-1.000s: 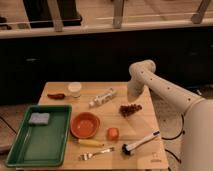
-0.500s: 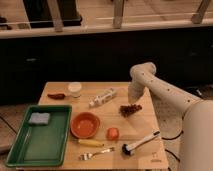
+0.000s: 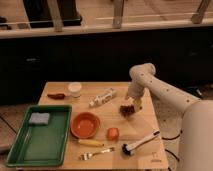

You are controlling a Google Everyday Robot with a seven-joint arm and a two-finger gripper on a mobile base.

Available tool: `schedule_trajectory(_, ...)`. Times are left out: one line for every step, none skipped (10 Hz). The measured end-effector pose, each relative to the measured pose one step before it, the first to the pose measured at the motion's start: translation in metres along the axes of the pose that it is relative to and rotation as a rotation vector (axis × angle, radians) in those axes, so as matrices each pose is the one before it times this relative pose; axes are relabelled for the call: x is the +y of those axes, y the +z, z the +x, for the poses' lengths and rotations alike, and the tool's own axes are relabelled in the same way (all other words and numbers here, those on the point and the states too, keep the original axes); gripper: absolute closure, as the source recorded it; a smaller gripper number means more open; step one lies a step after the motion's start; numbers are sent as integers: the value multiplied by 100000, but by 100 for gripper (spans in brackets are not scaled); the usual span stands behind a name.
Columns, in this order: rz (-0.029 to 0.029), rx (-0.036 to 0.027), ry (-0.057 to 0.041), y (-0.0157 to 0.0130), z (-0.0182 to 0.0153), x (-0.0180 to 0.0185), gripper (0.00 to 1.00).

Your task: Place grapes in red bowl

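Note:
A dark bunch of grapes (image 3: 127, 109) lies on the wooden table (image 3: 135, 125), right of centre. The red bowl (image 3: 84, 124) sits empty to the left of it, next to the green tray. My gripper (image 3: 134, 102) hangs from the white arm, pointing down, right at the upper right edge of the grapes. It is above the bunch, which still rests on the table.
A green tray (image 3: 40, 137) with a blue sponge (image 3: 39, 118) is at the left. A white cup (image 3: 74, 89), a red chili (image 3: 56, 96), a white bottle (image 3: 102, 97), an orange piece (image 3: 113, 133), a banana (image 3: 92, 143), a fork (image 3: 95, 154) and a dish brush (image 3: 140, 143) lie around.
The gripper has opened wider. Nothing else has moved.

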Motion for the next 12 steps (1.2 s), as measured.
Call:
schedule_trajectory(-260,-565,-53,352,19,176,20)
schedule_trajectory(-513,-1029,596,1015,186,349,20)
schedule_trajectory(-24,-489,340,574,113,59,20)
schedule_trajectory(-604,-954,821,1293,336,173,21)
schedule_trajectory(-375,-329,314,435,123,77,24)
schedule_trajectory(-274,-429,241,512,162,-23,35)
schedule_trajectory(-281,-193,81,312,97,-8,47)
schedule_trajectory(-265,-93,69,79,40,47,53)
schedule_trajectory(-165,-137,141,71,65,4,66)
schedule_trajectory(-328,128,-192,45,-45,-7,77)
schedule_trajectory(-76,-36,-15,36,-14,40,85)
schedule_trajectory(-69,148,-154,30,-75,-47,94)
